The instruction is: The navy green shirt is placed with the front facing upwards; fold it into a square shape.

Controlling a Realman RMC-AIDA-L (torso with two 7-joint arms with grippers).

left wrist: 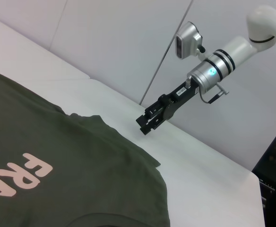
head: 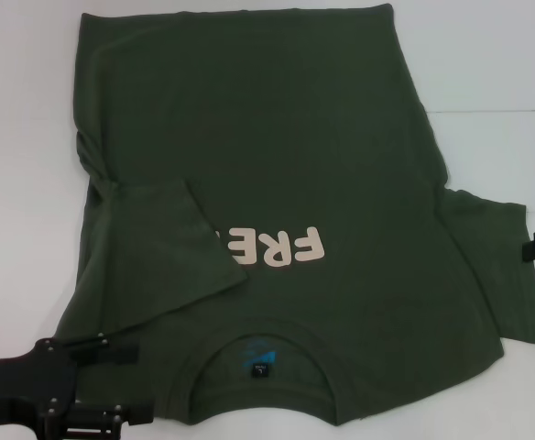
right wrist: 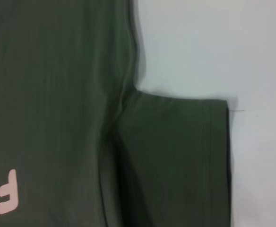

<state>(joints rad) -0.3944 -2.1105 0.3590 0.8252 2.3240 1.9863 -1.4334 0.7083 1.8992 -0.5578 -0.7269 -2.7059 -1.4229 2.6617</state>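
Navy green shirt (head: 277, 165) lies front-up on table (head: 496, 55), left sleeve folded inward. Right gripper (left wrist: 147, 122) hovers nr other sleeve, jaws wide open, empty. Left gripper (head: 112, 385): open, empty.

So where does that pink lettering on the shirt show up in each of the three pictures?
Head view: the pink lettering sits low in the middle of the green shirt, upside down, partly covered by the folded-in sleeve.
Left wrist view: the pink lettering is at the lower left edge, cut off.
Right wrist view: the pink lettering is in the bottom left corner, mostly cut off.
Shared landmark: the spread-out sleeve.
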